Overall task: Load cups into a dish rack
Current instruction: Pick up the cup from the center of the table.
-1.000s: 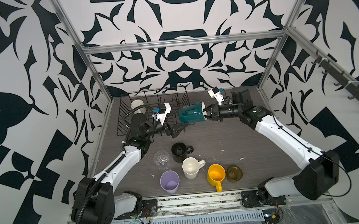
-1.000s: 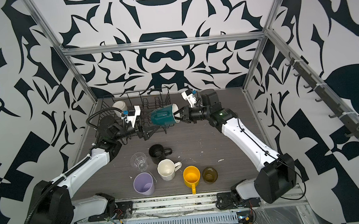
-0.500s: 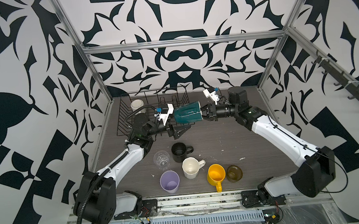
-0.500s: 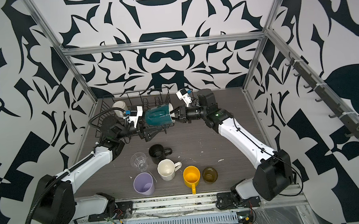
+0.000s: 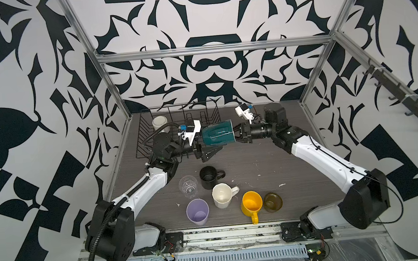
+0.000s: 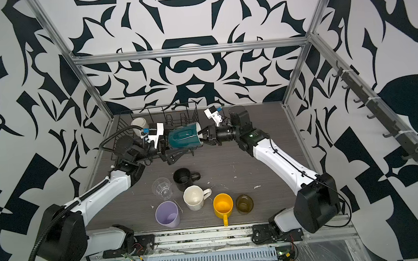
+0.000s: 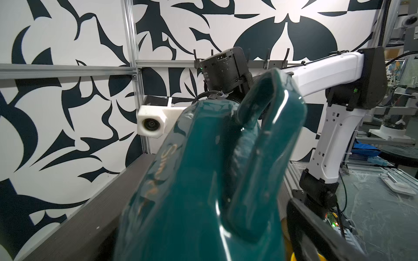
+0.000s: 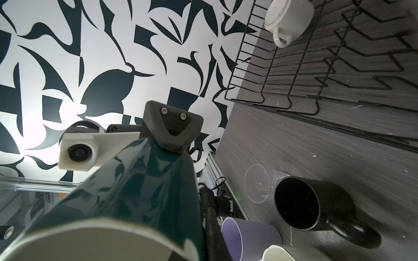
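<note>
**Teal mug (image 5: 217, 136) airborne at dish rack (image 5: 143, 141) edge**

Mug lies sideways off the table, mouth to 3 o'clock, handle up, over the rack's 3 o'clock side. Right gripper (image 5: 236, 134) at the mug's 3 o'clock, clenched on the rim. Left gripper (image 5: 202, 143) at 9 o'clock, released, jaws spread wide astride the base end; contact unclear. White mug (image 5: 159, 123) upside down in the rack's 10 o'clock corner. On the table at 6 o'clock: black mug (image 5: 208, 177), clear glass (image 5: 188, 186), cream mug (image 5: 222, 199), lilac tumbler (image 5: 197, 211), yellow mug (image 5: 252, 204), olive-brown glass (image 5: 273, 201).
</note>
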